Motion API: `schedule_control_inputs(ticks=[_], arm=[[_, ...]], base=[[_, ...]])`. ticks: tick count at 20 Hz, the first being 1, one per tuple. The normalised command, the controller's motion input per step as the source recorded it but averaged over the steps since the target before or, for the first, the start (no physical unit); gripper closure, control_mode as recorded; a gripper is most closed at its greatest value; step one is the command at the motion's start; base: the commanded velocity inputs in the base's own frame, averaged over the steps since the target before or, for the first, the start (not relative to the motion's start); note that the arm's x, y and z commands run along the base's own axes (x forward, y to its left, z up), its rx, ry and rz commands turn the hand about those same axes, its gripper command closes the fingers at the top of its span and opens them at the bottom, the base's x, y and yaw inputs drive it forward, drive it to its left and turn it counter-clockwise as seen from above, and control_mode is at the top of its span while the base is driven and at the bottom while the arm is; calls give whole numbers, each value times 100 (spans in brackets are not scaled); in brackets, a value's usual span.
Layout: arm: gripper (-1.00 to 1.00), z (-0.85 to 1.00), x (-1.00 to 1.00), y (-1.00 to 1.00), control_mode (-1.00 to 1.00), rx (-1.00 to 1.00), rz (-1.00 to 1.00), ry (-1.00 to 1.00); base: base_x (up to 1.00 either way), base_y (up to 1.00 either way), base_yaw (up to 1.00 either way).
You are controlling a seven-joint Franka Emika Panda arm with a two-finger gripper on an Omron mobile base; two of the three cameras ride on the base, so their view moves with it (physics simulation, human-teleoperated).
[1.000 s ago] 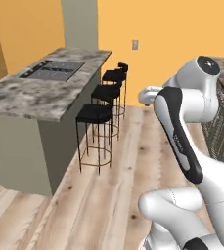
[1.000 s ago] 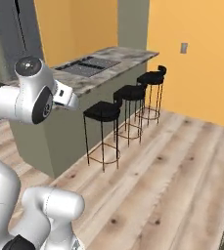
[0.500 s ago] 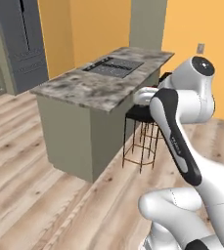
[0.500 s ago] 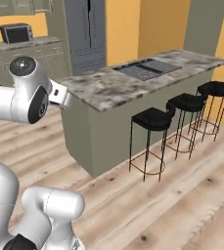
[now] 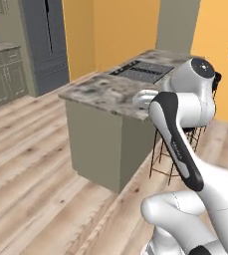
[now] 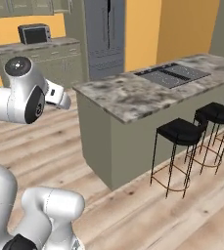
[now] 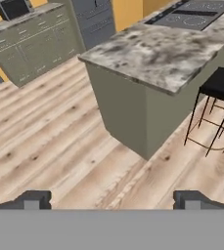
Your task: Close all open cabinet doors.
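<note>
On my left stand the base cabinets [image 7: 35, 44] and the dark fridge [image 6: 106, 34], with wall cupboards [image 6: 28, 7] just visible above the microwave [image 6: 34, 33]; I cannot tell if any door is open. The island worktop [image 7: 167, 53] and stools [image 6: 182, 133] lie right. My jaws [image 7: 111, 200] hang wide and empty; I judge I'm in transit, and next must face that wall.

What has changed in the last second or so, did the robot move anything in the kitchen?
Nothing was moved or grasped. The robot's base turned, so the whole view swung: the island slid right, and the fridge and counter came into sight. The gripper stayed open and empty, the arm folded as before.
</note>
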Motion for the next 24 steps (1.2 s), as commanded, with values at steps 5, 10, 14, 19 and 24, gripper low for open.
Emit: schedule_control_inputs(ticks=[5,10,14,19,24], arm=[[-100,0,0,0,100,0,0,0],[-100,0,0,0,100,0,0,0],[-100,0,0,0,100,0,0,0],[-100,0,0,0,100,0,0,0],[-100,0,0,0,100,0,0,0]], base=[[74,41,5],[81,41,1],[85,39,0],[87,39,0],[88,40,0]])
